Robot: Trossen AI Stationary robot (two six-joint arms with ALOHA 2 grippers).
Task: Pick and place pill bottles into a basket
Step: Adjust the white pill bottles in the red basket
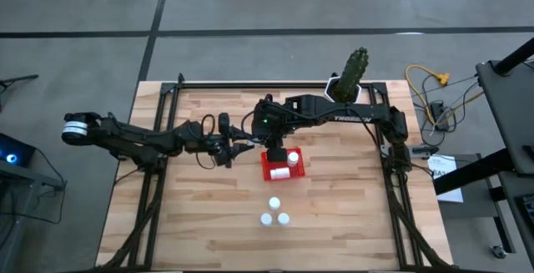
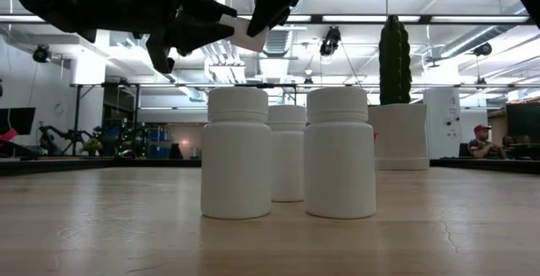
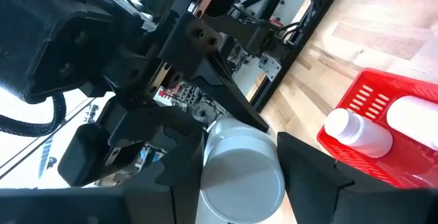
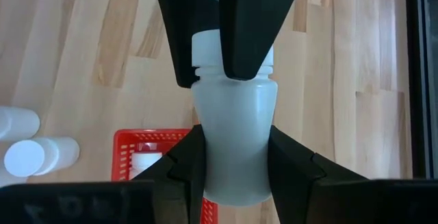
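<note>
A white pot with a green cactus (image 1: 352, 74) stands at the far edge of the table (image 1: 350, 231), well apart from the bottles. Three pill bottles (image 1: 274, 215) stand close together on the bare wood in front of the red basket (image 1: 269, 172). Two more bottles (image 1: 286, 163) lie inside the basket. Both arms meet just above the basket. The right gripper (image 4: 236, 148) squeezes the body of one bottle (image 4: 235, 131). The left gripper (image 3: 239, 169) is closed on the cap end of that same bottle. The low view shows the three standing bottles big and close but hides the basket behind them. The wrist views and the low view show both claws pinching the one bottle.
</note>
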